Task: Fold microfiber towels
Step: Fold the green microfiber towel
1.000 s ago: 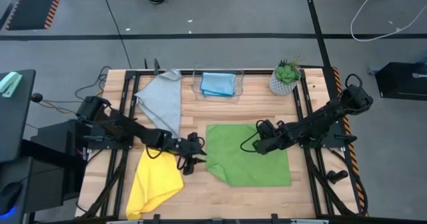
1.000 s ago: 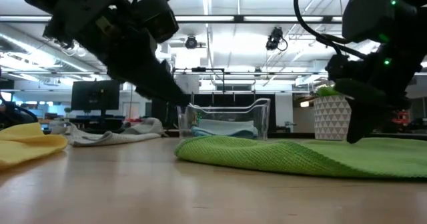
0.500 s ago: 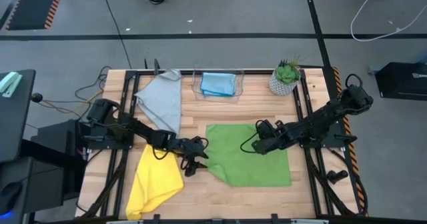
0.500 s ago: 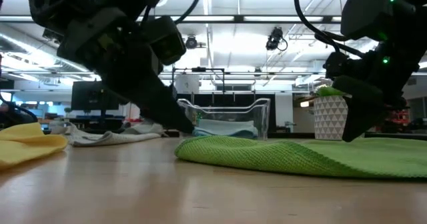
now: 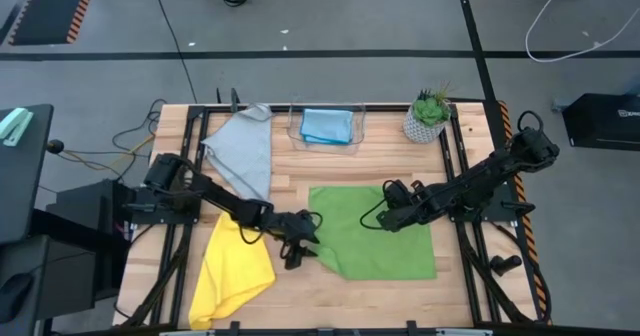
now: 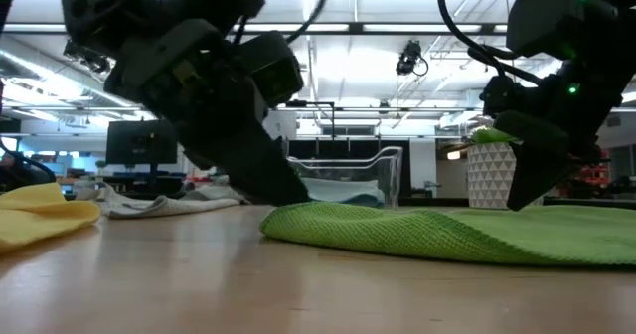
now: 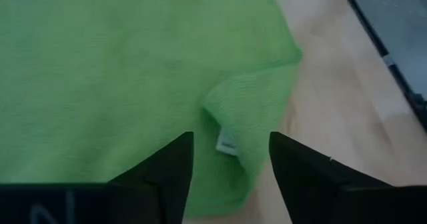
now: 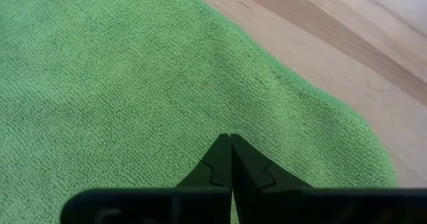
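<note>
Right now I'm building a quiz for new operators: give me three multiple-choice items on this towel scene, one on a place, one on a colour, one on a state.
1. Where is the light blue towel?
A. In the clear bin at the table's far edge
B. Under the yellow towel
C. Beside the left arm's base

2. What colour is the towel that both grippers are at?
A. Grey
B. Green
C. Yellow

3. How are the left gripper's fingers?
A. Shut on the grey towel
B. Shut on nothing
C. Open over a turned-up corner

Answers:
1. A, the high view shows it folded inside the bin, next to the potted plant.
2. B, the green towel fills both wrist views; the right gripper sits shut over it.
3. C, the left wrist view shows a gap between the fingers, with the towel's corner and its small tag in it.
</note>
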Available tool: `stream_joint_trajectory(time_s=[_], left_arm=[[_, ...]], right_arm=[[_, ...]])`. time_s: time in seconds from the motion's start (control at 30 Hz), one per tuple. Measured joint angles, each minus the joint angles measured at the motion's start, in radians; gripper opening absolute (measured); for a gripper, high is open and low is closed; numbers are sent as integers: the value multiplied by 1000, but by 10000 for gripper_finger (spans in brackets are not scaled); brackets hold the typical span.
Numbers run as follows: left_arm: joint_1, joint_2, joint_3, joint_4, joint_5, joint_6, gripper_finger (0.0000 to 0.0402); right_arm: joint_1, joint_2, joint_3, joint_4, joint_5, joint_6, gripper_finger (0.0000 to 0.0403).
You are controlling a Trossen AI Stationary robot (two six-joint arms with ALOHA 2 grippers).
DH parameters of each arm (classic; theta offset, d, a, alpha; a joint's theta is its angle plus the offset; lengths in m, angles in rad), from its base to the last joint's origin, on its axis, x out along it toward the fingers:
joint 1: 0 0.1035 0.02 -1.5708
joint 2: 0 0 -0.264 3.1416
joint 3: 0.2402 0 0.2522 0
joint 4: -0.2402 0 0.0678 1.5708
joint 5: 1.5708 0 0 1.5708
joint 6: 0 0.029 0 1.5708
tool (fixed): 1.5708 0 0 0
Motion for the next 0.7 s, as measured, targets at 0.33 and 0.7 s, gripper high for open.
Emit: stream_joint_trajectory(time_s=[0.33, 0.7], left_arm=[[-5, 48, 150, -207, 59, 98, 222], [-5, 48, 166, -199, 89, 127, 82]], right_arm=[[0, 0, 0, 5, 0, -20, 4], [2, -2, 1, 15, 3, -44, 4]])
